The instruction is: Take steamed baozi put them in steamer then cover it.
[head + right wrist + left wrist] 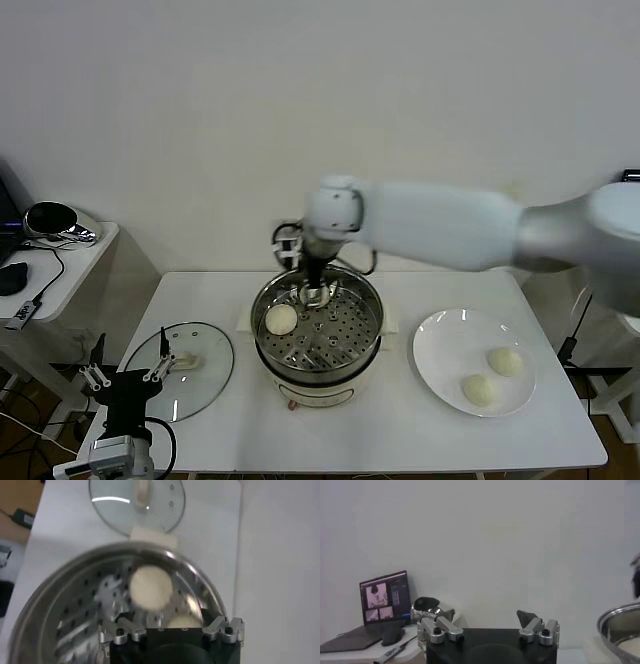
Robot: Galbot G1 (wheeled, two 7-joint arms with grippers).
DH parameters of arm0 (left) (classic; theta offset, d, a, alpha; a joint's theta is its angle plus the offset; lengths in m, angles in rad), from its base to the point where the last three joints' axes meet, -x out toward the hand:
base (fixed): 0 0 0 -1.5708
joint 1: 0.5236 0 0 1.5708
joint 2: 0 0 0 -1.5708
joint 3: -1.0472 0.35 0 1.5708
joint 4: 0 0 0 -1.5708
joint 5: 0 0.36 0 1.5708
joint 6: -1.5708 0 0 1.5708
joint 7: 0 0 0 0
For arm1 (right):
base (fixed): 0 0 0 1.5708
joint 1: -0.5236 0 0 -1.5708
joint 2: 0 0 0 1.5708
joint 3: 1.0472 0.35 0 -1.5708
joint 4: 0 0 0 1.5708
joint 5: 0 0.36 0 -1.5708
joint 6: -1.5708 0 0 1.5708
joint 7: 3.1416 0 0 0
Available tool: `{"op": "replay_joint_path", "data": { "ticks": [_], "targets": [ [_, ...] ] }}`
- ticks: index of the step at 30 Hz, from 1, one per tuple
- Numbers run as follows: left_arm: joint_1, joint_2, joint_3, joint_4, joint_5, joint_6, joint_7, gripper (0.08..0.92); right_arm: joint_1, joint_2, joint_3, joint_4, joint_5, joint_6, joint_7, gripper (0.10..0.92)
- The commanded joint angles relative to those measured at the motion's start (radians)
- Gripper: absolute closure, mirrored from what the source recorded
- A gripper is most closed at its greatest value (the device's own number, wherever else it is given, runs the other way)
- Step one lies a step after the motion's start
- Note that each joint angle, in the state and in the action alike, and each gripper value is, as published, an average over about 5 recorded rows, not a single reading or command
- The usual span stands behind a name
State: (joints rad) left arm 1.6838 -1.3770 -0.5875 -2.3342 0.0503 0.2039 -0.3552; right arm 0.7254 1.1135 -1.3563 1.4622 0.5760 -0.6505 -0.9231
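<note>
The steamer (318, 375) stands mid-table with its perforated tray showing. One baozi (281, 318) lies on the tray's left side. My right gripper (315, 293) is above the far side of the pot. In the right wrist view that gripper (168, 620) is open, with a second baozi (182, 621) lying on the tray below its fingers and the first baozi (151, 587) just beyond. Two more baozi (505, 361) (479, 389) sit on the white plate (440, 345). The glass cover (205, 350) lies flat on the table to the left. My left gripper (125, 378) is open and parked at the front left.
A side table (70, 265) with a shiny object, mouse and cables stands at the far left. The left wrist view shows a laptop (385, 597) there and the steamer's rim (620, 625). The cover also shows in the right wrist view (115, 500), beyond the steamer's rim (60, 580).
</note>
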Motion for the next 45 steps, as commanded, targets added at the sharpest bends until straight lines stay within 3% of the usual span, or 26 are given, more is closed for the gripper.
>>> {"op": "replay_joint_path", "data": {
  "ticks": [1,7,17,45],
  "targets": [
    [0.003,0.003,0.003,0.003,0.002,0.000,0.000,0.177,0.131,-0.498,-0.052,0.290,-0.166,0.126,-0.182,0.203],
    [0.014,0.001,0.015,0.002,0.018,-0.001,0.000,0.177,-0.031,-0.716,0.030,0.332,-0.335,0.216,-0.206,0.203],
    [0.029,0.000,0.016,0.006,0.036,-0.001,-0.001,0.177,-0.656,-0.894,0.464,0.312,-0.595,0.339,-0.204,0.203],
    [0.029,-0.016,0.007,0.019,0.047,-0.003,-0.003,0.177,-0.808,-0.670,0.461,0.112,-0.716,0.315,-0.052,0.203]
  ]
}}
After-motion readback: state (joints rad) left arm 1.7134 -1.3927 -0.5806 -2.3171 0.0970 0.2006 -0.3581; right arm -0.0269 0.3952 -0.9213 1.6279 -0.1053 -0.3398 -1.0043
